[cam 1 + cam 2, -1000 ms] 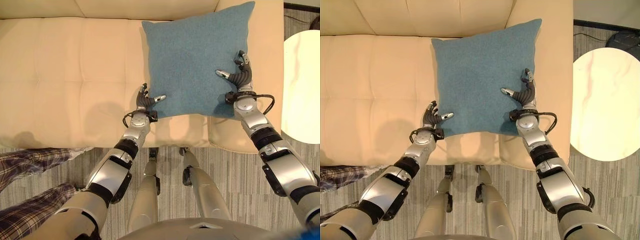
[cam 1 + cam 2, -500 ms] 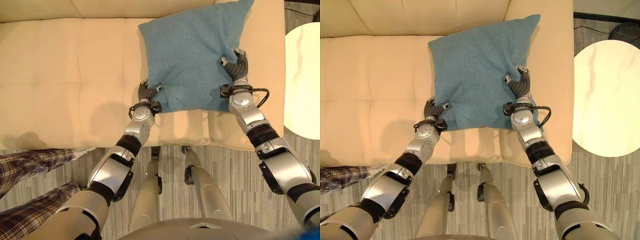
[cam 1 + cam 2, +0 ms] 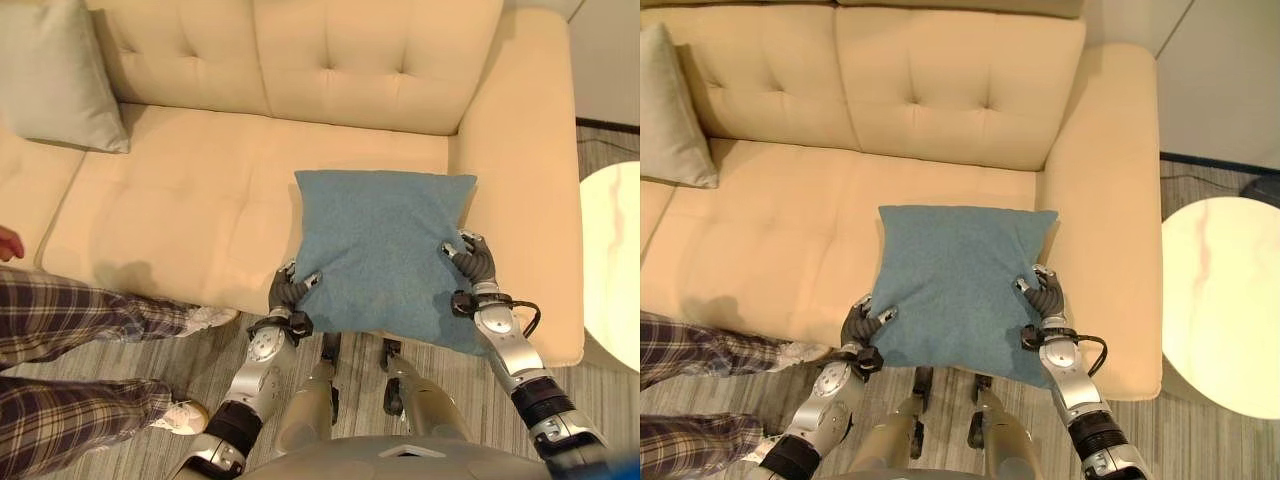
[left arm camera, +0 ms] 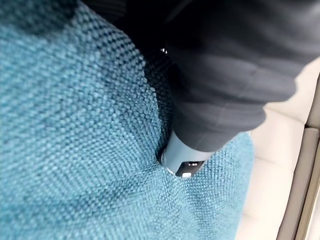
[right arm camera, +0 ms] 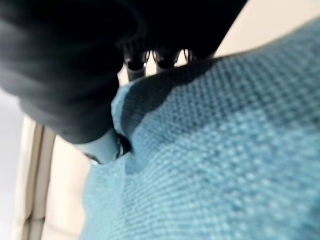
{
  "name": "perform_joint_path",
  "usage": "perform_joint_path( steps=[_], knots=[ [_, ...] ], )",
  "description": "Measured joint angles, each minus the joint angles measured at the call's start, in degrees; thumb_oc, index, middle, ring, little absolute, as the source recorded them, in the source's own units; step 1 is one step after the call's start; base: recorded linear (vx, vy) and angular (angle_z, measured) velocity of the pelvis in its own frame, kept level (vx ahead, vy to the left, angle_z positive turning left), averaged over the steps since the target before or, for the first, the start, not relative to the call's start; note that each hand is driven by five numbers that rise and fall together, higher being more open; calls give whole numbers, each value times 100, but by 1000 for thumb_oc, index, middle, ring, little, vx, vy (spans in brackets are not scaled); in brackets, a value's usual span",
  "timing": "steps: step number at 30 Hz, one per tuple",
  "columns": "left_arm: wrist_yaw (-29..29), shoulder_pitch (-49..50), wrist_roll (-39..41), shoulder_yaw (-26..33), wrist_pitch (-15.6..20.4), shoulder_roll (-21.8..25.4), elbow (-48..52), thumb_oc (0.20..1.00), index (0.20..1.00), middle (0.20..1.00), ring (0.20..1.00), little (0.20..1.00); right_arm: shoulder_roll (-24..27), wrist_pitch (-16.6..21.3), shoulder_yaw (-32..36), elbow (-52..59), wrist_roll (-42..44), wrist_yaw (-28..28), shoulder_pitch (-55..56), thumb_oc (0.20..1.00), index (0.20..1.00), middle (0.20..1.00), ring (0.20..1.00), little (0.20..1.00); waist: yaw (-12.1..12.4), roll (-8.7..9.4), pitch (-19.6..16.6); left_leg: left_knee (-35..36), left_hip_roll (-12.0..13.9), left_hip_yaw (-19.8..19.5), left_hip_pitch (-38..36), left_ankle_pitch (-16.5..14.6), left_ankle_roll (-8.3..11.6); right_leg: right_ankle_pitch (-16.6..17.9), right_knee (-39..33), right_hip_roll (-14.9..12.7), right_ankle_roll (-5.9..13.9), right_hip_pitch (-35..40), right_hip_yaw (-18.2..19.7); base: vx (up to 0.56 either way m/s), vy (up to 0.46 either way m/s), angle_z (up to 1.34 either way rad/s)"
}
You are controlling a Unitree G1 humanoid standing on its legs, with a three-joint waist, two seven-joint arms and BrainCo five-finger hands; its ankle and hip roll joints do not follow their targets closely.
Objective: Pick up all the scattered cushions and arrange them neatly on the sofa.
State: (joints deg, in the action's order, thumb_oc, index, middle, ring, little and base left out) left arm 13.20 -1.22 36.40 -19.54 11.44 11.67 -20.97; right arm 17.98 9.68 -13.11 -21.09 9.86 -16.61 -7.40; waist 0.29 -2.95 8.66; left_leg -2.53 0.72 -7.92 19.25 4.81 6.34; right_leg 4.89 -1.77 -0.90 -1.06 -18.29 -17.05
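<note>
I grip the blue cushion [image 3: 385, 255] by its left and right sides, left robot hand [image 3: 288, 293] and right robot hand [image 3: 473, 262] both pinching the fabric, holding it mid-frame over the sofa [image 3: 200, 190] seat's right end. Placing step; next it likely needs setting back against the backrest. Square, plump, coarse weave; a grey cushion [image 3: 60, 75] sits upper left.

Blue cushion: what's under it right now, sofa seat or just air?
The blue cushion is pinched at its left and right sides by the left hand and right hand. Its far part lies over the sofa seat; its near edge overhangs the front. Contact underneath is hidden.
</note>
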Motion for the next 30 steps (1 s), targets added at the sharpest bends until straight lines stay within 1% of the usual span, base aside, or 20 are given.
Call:
perform_joint_path(
  steps=[3,5,7,8,9,10,12,13,14,15,16,17,18,20,21,22,25,27,29,30],
  knots=[
    [-157,-17,2,3,0,17,-34,200,200,200,200,200,-2,4,80,3,0,63,17,200,200,200,200,200,-19,96,66,-479,-116,251,72,-44,50,-144,23,-175,-93,303,-145,51,128,47],
    [-185,-342,-5,-16,-2,15,-115,200,200,200,200,200,-9,5,220,37,2,53,-25,200,200,200,200,200,-96,319,202,-336,6,586,329,-98,71,-147,75,-428,-95,322,-94,173,257,35],
    [-183,-280,-8,-1,-7,14,-115,200,200,200,200,200,-7,-2,234,49,0,62,-40,200,200,200,200,200,-58,286,192,60,364,822,77,-76,39,-101,122,-375,-5,382,35,182,220,-44],
    [-204,-136,-13,-13,-12,-34,-111,200,200,200,200,200,59,-9,224,227,-3,69,49,200,200,200,200,200,-113,47,139,303,498,899,-368,-58,-23,-106,173,-311,190,506,144,187,293,-73],
    [-211,-140,-13,-10,-13,-27,-109,200,200,200,200,200,33,-8,236,252,-3,66,66,200,200,200,200,200,-151,49,141,365,454,921,-414,163,-207,-120,216,-376,273,497,209,190,311,-56],
    [-208,-141,-15,-2,-13,29,-91,200,200,200,200,200,-50,-13,242,297,-2,56,111,200,200,200,200,200,-227,164,138,359,237,1036,-494,110,-352,-123,265,-595,411,496,310,172,310,-33],
    [-204,-15,-56,53,-58,139,-39,200,200,200,200,200,-238,-38,213,434,-3,70,300,200,200,200,200,200,-230,249,99,369,-150,1449,-839,-34,-719,-102,491,-1010,650,556,590,56,229,-48],
    [-204,-16,-154,141,-58,248,19,200,200,200,200,200,-262,-40,143,434,-4,101,291,200,200,200,200,200,-232,271,85,363,-293,1537,-889,-88,-798,-107,517,-1175,745,572,620,-12,240,-56],
    [-176,-202,-212,243,-60,537,91,200,200,200,200,200,-406,-77,94,434,-3,123,141,200,200,200,200,200,-140,349,112,318,-428,1673,-831,-124,-866,18,919,-1308,882,205,702,9,223,-52],
    [-146,-401,-232,277,-66,691,115,200,200,200,200,200,-441,-86,49,435,-6,104,-19,200,200,200,200,200,-100,384,127,326,-479,1804,-824,-172,-959,97,1237,-1373,939,-52,717,43,93,-78],
    [-45,-632,-389,386,-64,728,116,200,200,200,200,200,-370,-94,-116,428,-53,34,-370,200,200,200,200,200,-129,420,150,479,-442,1883,-830,-210,-931,-202,1594,-1160,1151,-440,699,90,-37,-49],
    [56,-878,-456,372,-64,757,110,200,200,200,200,200,-320,-94,-92,416,-132,-47,-593,200,200,200,200,200,-145,513,136,570,-469,1922,-791,-150,-843,-274,1359,-891,1047,-507,697,65,-115,-25],
    [76,-1004,-462,352,-62,678,113,200,200,200,200,200,-226,-94,2,414,-205,-104,-704,200,200,200,200,200,-182,532,109,608,-512,1881,-758,-143,-832,-123,923,-781,852,-354,720,51,-109,12],
    [196,-1263,-622,316,-31,345,125,200,200,200,200,200,-145,-103,141,412,-233,-317,-894,200,200,200,200,200,-231,512,87,663,-459,1696,-604,-19,-745,255,49,-626,878,-36,627,30,-81,32],
    [237,-1331,-624,280,0,345,125,200,200,200,200,200,-118,-103,161,410,-234,-393,-969,200,200,200,200,200,-255,514,85,709,-447,1665,-556,39,-747,360,-139,-601,831,-1,544,38,-59,32],
    [334,-1393,-630,247,12,291,125,200,200,200,200,200,-97,-120,189,379,-234,-450,-1117,200,200,200,200,200,-263,508,86,759,-419,1655,-502,67,-749,513,-386,-548,695,32,523,22,-56,10],
    [643,-1736,-669,195,13,251,123,200,200,200,200,200,-65,-145,137,314,-240,-673,-1501,200,200,200,200,200,-254,354,47,735,-277,1597,-273,82,-730,488,-356,-393,609,-172,499,-52,-18,2],
    [1046,-2669,-894,140,26,289,-56,200,200,200,200,200,83,-144,106,-54,-392,-1043,-2345,200,200,200,200,200,-266,306,47,691,-258,1591,226,188,-666,568,-353,-382,513,-649,498,-70,-11,6],
    [1441,-4645,-1061,-73,54,522,-1114,200,200,200,200,200,395,-154,50,-1111,-458,-1434,-4105,200,200,200,200,200,-262,267,36,589,-255,1557,999,301,-548,701,-352,-394,555,-1360,482,-2,22,9],
    [1540,-5047,-1131,-58,140,584,-1143,200,200,200,200,200,520,-151,43,-1132,-520,-1564,-4469,200,200,200,200,200,-254,247,36,675,-254,1553,1191,417,-466,778,-352,-386,497,-1593,482,34,17,4]
  ],
)
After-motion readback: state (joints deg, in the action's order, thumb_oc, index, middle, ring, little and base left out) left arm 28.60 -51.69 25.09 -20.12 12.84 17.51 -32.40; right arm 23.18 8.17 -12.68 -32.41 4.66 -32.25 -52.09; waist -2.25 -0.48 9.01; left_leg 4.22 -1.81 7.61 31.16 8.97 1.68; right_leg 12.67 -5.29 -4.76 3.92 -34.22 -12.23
